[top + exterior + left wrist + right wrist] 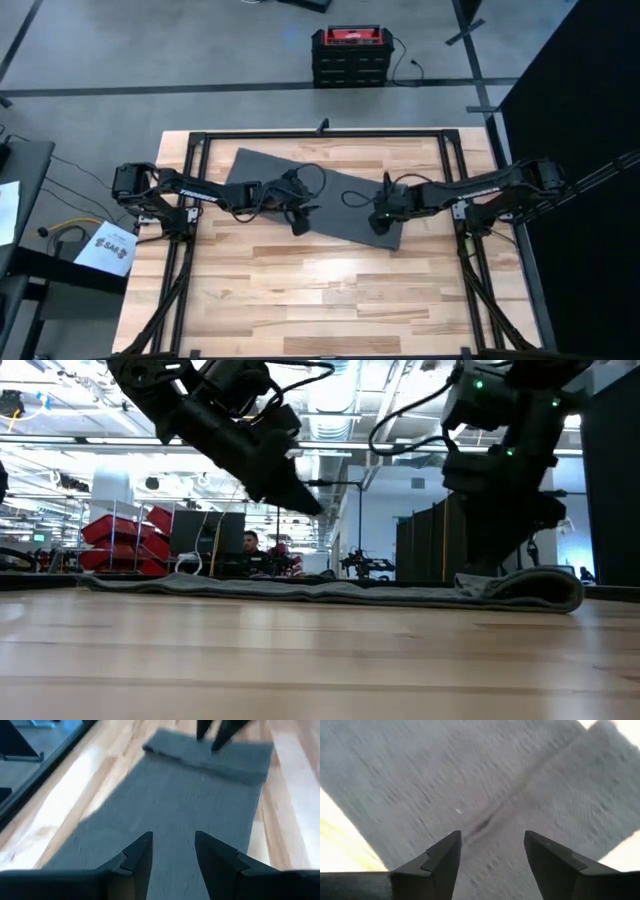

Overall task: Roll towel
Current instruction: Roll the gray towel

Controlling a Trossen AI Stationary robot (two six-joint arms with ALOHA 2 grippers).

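One plain dark grey soft cloth towel point(320, 195) is seen lying slantwise across the far half of the pale wooden slatted bench point(320, 300), spread mostly flat. At its right end one low fold or roll point(525, 588) is raised from the bench, as shown in the low view; the rest is stretched out thin towards the left.

Two dark arms are counted, each with one gripper. The left gripper point(300, 222) is held above the towel near its middle, by the near edge, and is lifted clear of the cloth in the low view. Its two fingers point(137, 857) are parted and nothing is held between them; grey cloth is seen in the gap. The right gripper point(383, 222) is placed over the folded right end of the towel. Its two fingers point(445, 855) are likewise spread apart with only cloth and one crease visible beneath; whether the tips touch the towel cannot be told.

One red and black box point(350, 55) is seen on the floor beyond the bench
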